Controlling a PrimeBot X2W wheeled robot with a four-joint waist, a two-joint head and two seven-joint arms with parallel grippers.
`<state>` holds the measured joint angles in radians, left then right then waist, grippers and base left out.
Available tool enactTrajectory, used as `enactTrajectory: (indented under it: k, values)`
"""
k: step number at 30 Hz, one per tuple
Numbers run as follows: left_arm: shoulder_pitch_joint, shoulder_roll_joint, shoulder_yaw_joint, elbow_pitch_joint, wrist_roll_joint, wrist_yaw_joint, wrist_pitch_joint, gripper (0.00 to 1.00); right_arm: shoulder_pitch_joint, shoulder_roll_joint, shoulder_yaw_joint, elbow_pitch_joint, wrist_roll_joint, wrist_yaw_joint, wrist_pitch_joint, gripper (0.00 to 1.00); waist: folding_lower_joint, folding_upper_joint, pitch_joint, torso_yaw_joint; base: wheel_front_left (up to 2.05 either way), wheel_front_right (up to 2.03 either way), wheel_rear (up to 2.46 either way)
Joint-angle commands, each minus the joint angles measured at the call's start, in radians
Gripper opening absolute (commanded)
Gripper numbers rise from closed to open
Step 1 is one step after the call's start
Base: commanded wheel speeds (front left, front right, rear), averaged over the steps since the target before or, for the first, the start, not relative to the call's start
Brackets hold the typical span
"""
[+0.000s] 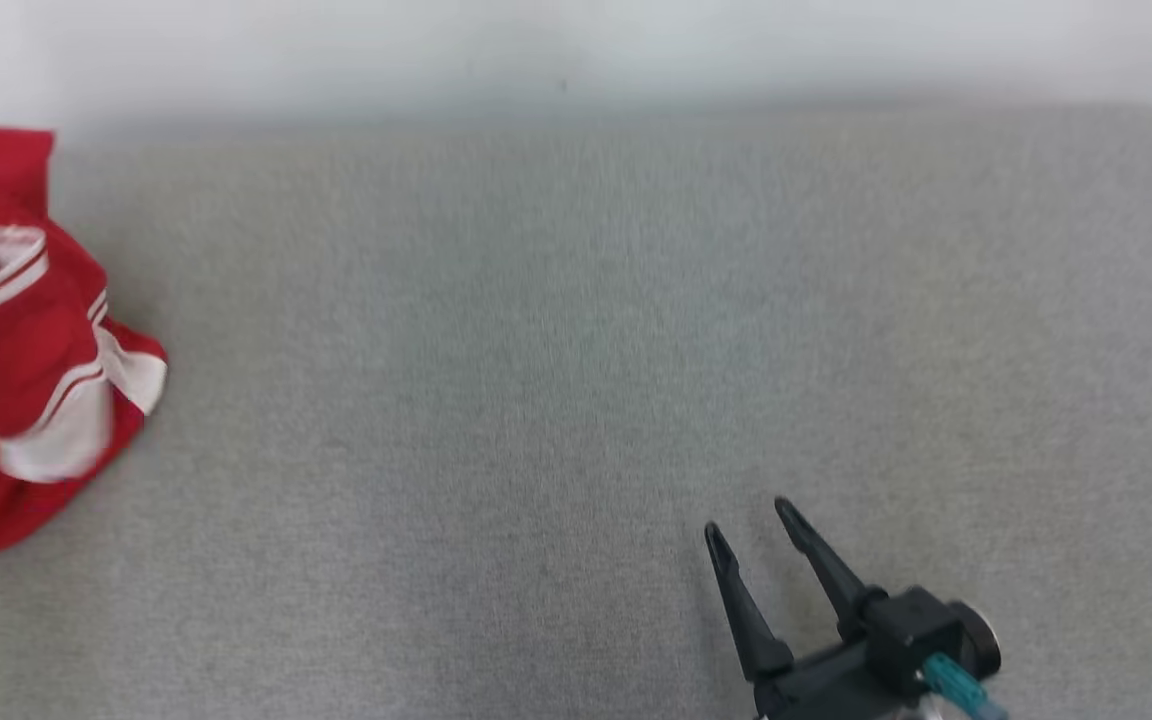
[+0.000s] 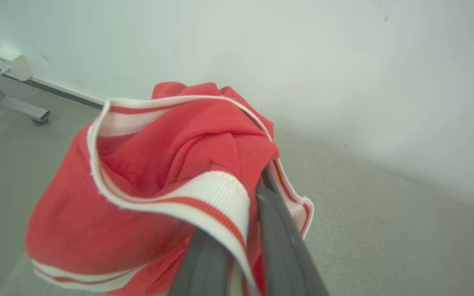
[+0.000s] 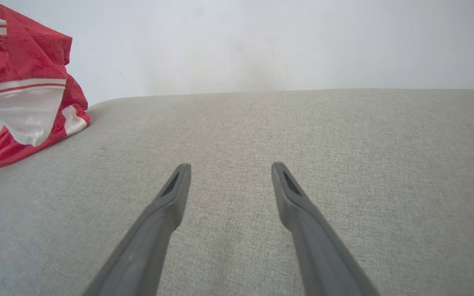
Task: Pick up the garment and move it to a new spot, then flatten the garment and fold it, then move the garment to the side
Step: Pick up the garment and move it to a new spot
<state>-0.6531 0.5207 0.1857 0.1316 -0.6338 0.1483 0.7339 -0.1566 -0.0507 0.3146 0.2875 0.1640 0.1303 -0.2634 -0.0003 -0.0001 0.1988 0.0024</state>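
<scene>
Gripping the red garment (image 1: 26, 340) at far left, the left gripper (image 2: 243, 205) is clamped tight; the right gripper (image 1: 750, 518) hangs near right, jaws apart, above a grey cushion (image 1: 536, 350).

We note our right gripper (image 3: 229, 166) rising from 6 o'clock, its fingers (image 3: 167, 205) spread wide with bare grey cloth between them. The surface (image 3: 344, 144) is a woven grey fabric. At 10 o'clock, well apart from the fingers, is a bunched red garment (image 3: 23, 82) with white, red-striped bands. Its lowest fold meets the surface near the edge. A pale wall (image 3: 261, 41) runs across 12 o'clock.
</scene>
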Motion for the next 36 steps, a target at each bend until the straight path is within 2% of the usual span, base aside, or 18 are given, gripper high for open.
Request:
enactTrajectory:
  k: [1, 3, 8, 16, 21, 28, 36]
  values:
    - [-0.050, -0.031, -0.029, -0.004, -0.028, -0.027, -0.008, 0.00, 0.039, 0.000, -0.006, -0.002, 0.007, 0.001, -0.001, 1.00, 0.0003, 0.0001, -0.158, -0.001, 0.00, 0.00, 0.00]
    - [-0.089, -0.079, -0.053, -0.009, -0.054, -0.036, -0.010, 0.00, 0.065, 0.000, -0.019, -0.006, 0.006, 0.001, -0.001, 1.00, 0.0003, 0.0001, -0.193, -0.019, 0.00, 0.00, 0.00]
    - [-0.141, -0.134, -0.118, -0.036, -0.068, -0.067, -0.014, 0.00, 0.097, 0.000, -0.046, -0.020, -0.007, 0.001, -0.001, 1.00, 0.0003, 0.0001, -0.225, -0.078, 0.00, 0.00, 0.00]
    - [-0.153, -0.252, -0.221, -0.052, -0.080, -0.106, -0.061, 0.00, 0.122, -0.001, -0.078, -0.042, -0.031, 0.001, 0.008, 1.00, 0.0003, 0.0001, -0.226, -0.239, 0.00, 0.00, 0.00]
    - [-0.095, -0.324, -0.267, -0.039, -0.068, -0.124, -0.128, 0.00, 0.129, 0.000, -0.088, -0.059, -0.026, 0.001, 0.014, 1.00, 0.0003, 0.0001, -0.192, -0.337, 0.00, 0.00, 0.00]
    - [0.015, -0.387, -0.337, 0.083, 0.000, -0.140, -0.269, 0.00, 0.105, 0.000, -0.079, -0.078, -0.016, 0.001, 0.020, 1.00, 0.0003, 0.0001, -0.112, -0.427, 0.00, 0.00, 0.00]
    - [0.023, -0.406, -0.434, 0.360, 0.122, -0.135, -0.398, 0.00, 0.072, 0.001, -0.076, -0.082, -0.009, 0.001, 0.008, 1.00, 0.0003, 0.0001, -0.046, -0.446, 0.00, 0.00, 0.00]
